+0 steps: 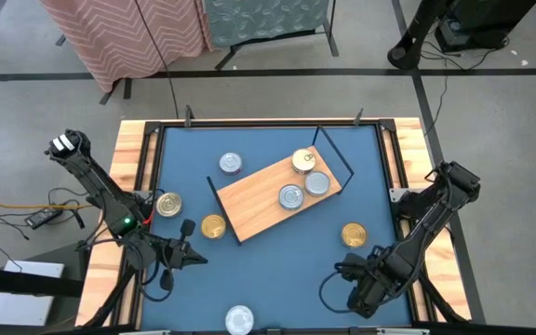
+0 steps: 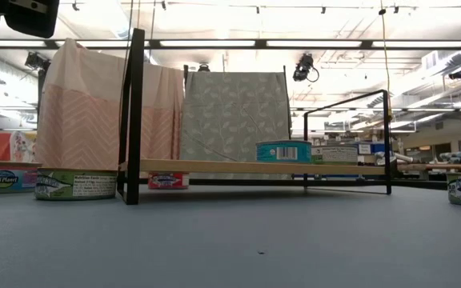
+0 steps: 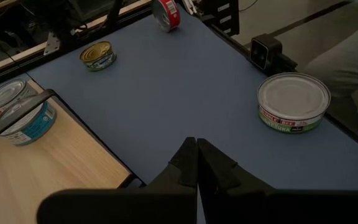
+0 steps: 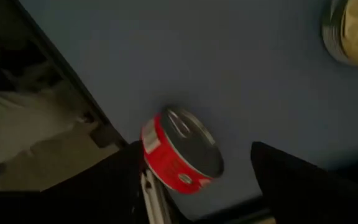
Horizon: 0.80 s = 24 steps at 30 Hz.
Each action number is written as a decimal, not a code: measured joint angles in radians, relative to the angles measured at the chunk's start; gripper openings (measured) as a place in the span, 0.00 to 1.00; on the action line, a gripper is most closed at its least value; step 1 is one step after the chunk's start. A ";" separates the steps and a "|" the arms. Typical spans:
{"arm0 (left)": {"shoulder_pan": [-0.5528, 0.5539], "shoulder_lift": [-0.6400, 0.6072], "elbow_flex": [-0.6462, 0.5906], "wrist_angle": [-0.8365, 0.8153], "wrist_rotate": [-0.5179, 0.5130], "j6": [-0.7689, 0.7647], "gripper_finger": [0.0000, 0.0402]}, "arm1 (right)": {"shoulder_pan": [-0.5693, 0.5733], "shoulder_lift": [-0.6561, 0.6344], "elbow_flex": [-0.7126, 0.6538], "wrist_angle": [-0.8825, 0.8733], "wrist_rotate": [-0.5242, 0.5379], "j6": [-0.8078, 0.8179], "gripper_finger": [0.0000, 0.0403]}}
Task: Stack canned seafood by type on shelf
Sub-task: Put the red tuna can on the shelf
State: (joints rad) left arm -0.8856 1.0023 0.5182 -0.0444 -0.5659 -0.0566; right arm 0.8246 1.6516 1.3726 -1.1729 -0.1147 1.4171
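The shelf (image 1: 273, 197), a light-wood board with black wire ends, lies slanted mid-table. On it rest one gold tin (image 1: 303, 161) and two silver tins (image 1: 291, 196). Loose tins stand flat on the blue table: a silver one (image 1: 230, 164), three gold ones (image 1: 168, 204), and a white-lidded one (image 1: 239, 319) at the near edge. My right gripper (image 4: 191, 186) is open at the near right, pointing down over a tilted red-walled tin (image 4: 182, 152). My left gripper (image 3: 196, 152) is shut on nothing, hovering at the near left. My right gripper comes at the red-walled tin from above, fingers on either side. The tin's red wall (image 4: 157, 155) lies at the inner side of one finger (image 4: 120, 183); whether they touch, I cannot tell. The other finger (image 4: 303, 180) stands apart. The tin is tilted, lid up and sideways.
A wooden rim (image 1: 133, 158) and black rails frame the table. A small camera (image 3: 263, 51) sits at the near edge beside the white-lidded tin (image 3: 293, 102). Bare blue surface (image 1: 277, 270) lies between the shelf and the near edge. Draped racks stand beyond the far edge.
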 joint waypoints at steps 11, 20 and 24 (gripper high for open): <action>0.000 0.000 0.000 -0.003 0.000 0.000 0.01 | 0.020 0.001 -0.113 0.200 -0.183 0.071 0.94; 0.000 0.000 0.000 -0.003 0.000 0.000 0.01 | 0.047 0.001 -0.113 0.200 -0.174 0.087 0.96; 0.000 0.000 0.000 -0.003 0.000 0.000 0.01 | 0.046 0.001 -0.113 0.200 -0.164 0.069 0.96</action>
State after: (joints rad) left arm -0.8856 1.0023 0.5179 -0.0475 -0.5657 -0.0566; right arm 0.8708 1.6524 1.2598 -0.9730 -0.2785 1.4858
